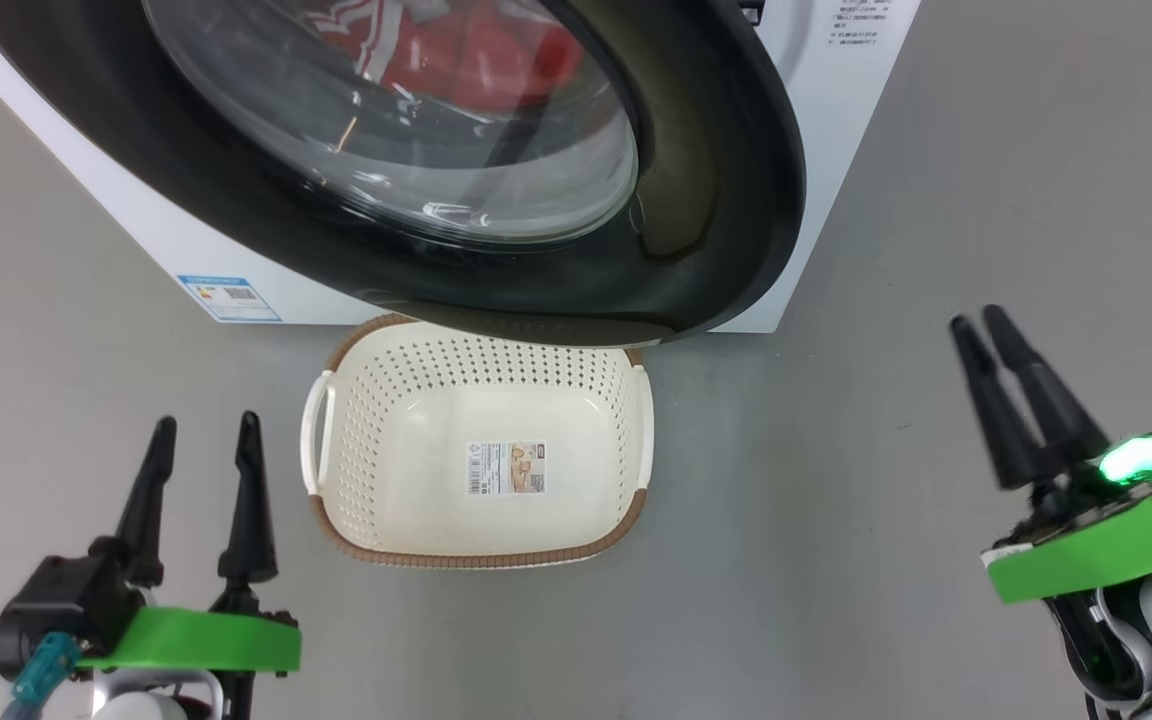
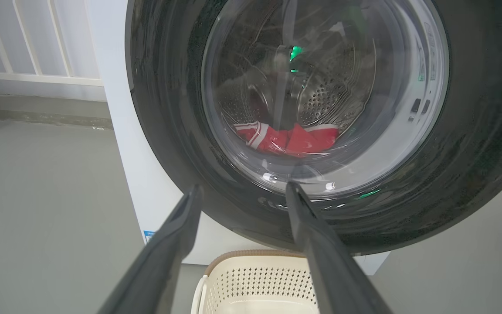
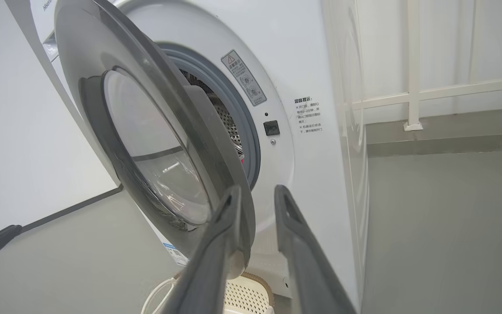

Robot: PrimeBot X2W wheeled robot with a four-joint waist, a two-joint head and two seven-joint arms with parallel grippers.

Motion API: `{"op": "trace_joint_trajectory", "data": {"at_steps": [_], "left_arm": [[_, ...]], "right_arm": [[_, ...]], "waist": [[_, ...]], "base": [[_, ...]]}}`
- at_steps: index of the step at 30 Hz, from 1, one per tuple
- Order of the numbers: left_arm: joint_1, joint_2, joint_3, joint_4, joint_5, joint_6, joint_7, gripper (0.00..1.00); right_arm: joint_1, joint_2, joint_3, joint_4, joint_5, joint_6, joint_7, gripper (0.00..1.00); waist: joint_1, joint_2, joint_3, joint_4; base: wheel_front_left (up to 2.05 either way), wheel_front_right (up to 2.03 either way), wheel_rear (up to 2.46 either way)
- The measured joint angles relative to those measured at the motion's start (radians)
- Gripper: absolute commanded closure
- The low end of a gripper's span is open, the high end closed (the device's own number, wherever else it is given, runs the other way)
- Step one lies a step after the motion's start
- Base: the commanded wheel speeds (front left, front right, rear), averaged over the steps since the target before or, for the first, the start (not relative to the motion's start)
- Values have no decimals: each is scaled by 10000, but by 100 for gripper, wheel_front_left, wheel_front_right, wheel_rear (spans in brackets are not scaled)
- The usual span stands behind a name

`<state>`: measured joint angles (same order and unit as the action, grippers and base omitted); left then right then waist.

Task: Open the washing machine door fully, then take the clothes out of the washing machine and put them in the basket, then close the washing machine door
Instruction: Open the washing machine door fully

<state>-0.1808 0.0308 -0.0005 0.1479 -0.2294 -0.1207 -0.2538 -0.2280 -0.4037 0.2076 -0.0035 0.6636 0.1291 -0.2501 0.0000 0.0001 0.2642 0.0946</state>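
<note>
Early stage: the washing machine door (image 1: 716,200), a big round black-rimmed disc w/ a bulging clear glass bowl, hangs only partly open on the white washing machine (image 1: 836,150). The clothes (image 2: 294,139), red w/ white stripes, lie at the bottom of the steel drum, seen thru the glass, and the basket (image 1: 481,560), cream perforated plastic w/ a brown rim, sits empty on the grey floor just below the door. The left gripper (image 1: 208,420) is spread wide & the right gripper (image 1: 975,318) shows a narrower gap; both hold nothing, well apart from the door.
</note>
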Motion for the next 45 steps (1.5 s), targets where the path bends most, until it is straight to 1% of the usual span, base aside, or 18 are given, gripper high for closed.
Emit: {"op": "trace_joint_trajectory", "data": {"at_steps": [4,7,14,25,29,30,32,37,45], "left_arm": [[116,0,-10,8,13,-61,0,0],[123,0,-12,19,15,-61,0,0],[125,0,-12,65,75,-63,0,0],[125,0,-17,73,75,-65,0,0],[123,0,-19,75,73,-67,0,0],[123,0,-25,75,73,-67,0,0],[122,0,-29,77,71,-67,0,0],[121,0,-36,77,67,-67,0,0],[119,0,-69,88,65,-67,0,0]], "right_arm": [[-278,-73,69,0,203,0,0,100],[-577,-146,50,23,569,0,0,100],[-1383,-366,67,631,2220,0,56,100],[-3153,-658,284,1797,4903,0,1020,100],[-3689,-648,272,2458,5908,0,1714,100],[-3981,-648,339,2752,6360,0,2226,100],[-4284,-617,418,2966,6794,0,2713,100],[-4965,-598,617,3624,7463,0,3616,100],[-6089,-242,857,4736,8675,0,5331,100]], "waist": [[0,0,-7,3],[0,0,-20,7],[0,0,-50,3],[0,0,30,142],[0,0,62,204],[0,0,69,227],[0,0,72,244],[0,0,70,288],[0,0,45,427]], "base": [[0,0,0],[0,0,0],[0,0,0],[0,0,0],[0,0,0],[0,0,0],[0,0,0],[0,0,0],[0,0,0]]}}
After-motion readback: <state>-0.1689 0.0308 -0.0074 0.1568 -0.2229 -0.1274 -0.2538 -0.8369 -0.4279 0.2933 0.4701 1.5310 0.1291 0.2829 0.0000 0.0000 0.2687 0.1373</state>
